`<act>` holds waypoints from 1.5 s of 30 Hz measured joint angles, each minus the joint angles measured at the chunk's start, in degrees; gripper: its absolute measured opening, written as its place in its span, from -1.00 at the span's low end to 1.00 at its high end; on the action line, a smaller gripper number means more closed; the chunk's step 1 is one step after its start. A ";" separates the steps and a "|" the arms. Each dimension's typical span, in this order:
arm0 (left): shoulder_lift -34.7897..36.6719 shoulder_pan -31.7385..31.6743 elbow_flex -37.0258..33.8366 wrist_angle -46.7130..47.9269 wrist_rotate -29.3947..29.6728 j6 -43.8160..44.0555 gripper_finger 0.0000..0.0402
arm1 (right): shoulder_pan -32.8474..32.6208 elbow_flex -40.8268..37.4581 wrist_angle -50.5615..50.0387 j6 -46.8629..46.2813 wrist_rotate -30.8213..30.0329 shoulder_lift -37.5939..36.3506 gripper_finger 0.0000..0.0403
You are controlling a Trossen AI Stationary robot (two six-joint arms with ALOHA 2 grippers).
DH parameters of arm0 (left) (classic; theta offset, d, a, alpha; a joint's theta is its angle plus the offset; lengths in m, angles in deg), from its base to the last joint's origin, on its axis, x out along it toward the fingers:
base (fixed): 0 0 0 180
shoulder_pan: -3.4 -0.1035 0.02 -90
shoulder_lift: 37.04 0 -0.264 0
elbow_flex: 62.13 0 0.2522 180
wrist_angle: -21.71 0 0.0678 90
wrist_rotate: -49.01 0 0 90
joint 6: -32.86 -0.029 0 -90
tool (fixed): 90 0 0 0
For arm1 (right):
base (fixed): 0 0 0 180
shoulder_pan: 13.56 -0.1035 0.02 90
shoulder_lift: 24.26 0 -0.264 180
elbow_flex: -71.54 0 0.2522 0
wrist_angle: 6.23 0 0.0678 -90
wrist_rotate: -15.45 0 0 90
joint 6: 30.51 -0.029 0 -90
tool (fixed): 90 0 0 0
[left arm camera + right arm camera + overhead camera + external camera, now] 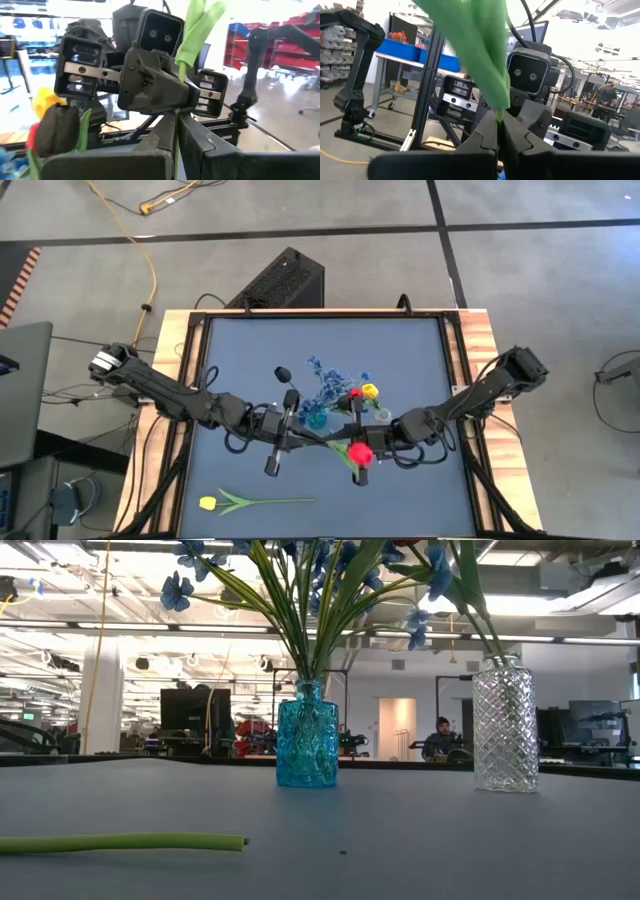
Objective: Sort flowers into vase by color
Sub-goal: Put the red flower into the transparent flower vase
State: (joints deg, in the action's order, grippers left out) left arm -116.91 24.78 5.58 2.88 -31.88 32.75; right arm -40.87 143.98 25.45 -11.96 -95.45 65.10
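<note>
Both arms meet over the table's middle. My left gripper (311, 439) and my right gripper (368, 445) face each other, each shut on the green stem of one red tulip (360, 452), whose blossom shows from above. Just beyond them the blue vase (307, 735) holds blue blossoms (322, 385). The clear vase (505, 725) holds a red and a yellow tulip (369, 391). A yellow tulip (207, 502) lies flat on the table near the front edge. Dark buds (291, 395) stand by my left arm; what they rest in is hidden. My left gripper pinches the tulip's stem (175, 131) between its two fingers, below the green leaf (196, 30). The fingers come level from the table's left and lie across the stem, which stands about upright, clear of the table. My right gripper pinches the same stem (498, 122) between its two fingers, right under the broad leaf (480, 60). The fingers come level from the table's right, across the stem. The leaf rises above them.
The two vases stand close together just on the far side of the grippers, their stems spreading wide. The lying tulip's stem (120, 842) stretches along the near left of the dark mat. A black box (280, 280) sits beyond the far edge.
</note>
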 joint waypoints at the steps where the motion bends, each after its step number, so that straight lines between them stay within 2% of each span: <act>1: 0.00 0.02 0.00 0.21 0.93 0.10 -0.98 | -0.21 0.00 -1.07 0.02 0.00 -0.66 -0.88; 5: 0.88 0.00 0.00 3.64 2.30 0.50 -0.87 | -1.92 -0.02 -7.68 -0.48 -0.69 -6.04 -0.88; 10: 6.33 0.02 -0.02 10.27 2.04 4.84 -0.64 | -6.14 0.00 -24.31 -4.49 -8.91 -15.32 -0.88; 16: 15.84 1.26 -0.02 21.62 2.73 2.92 -0.51 | -11.82 0.00 -50.46 -22.13 -18.16 -26.71 -0.84; 19: 18.97 2.49 -0.02 26.23 6.24 2.46 -0.50 | -14.93 -0.40 -62.20 -31.44 -26.73 -30.12 -0.84; 23: 21.10 4.06 -0.02 31.48 12.99 0.28 -0.50 | -19.27 -3.53 -72.02 -41.48 -40.19 -34.55 -0.86; 26: 21.57 4.26 -0.86 33.95 18.16 0.25 -0.50 | -21.16 -7.04 -74.35 -45.53 -46.92 -37.66 -0.86; 28: 21.49 4.14 -2.50 34.41 20.18 0.75 -0.50 | -21.36 -9.40 -73.82 -46.70 -49.11 -39.43 -0.84; 35: 22.08 3.19 -6.99 35.55 23.20 3.56 -0.50 | -20.29 -15.10 -67.81 -46.43 -50.15 -42.86 -0.86; 45: 26.79 2.97 -7.39 40.00 23.33 3.81 -0.50 | -20.18 -15.12 -61.51 -39.76 -50.19 -43.35 -0.85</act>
State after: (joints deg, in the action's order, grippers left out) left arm -90.12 27.76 -1.81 42.88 -8.55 36.56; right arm -61.04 128.85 -36.07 -51.72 -145.64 21.75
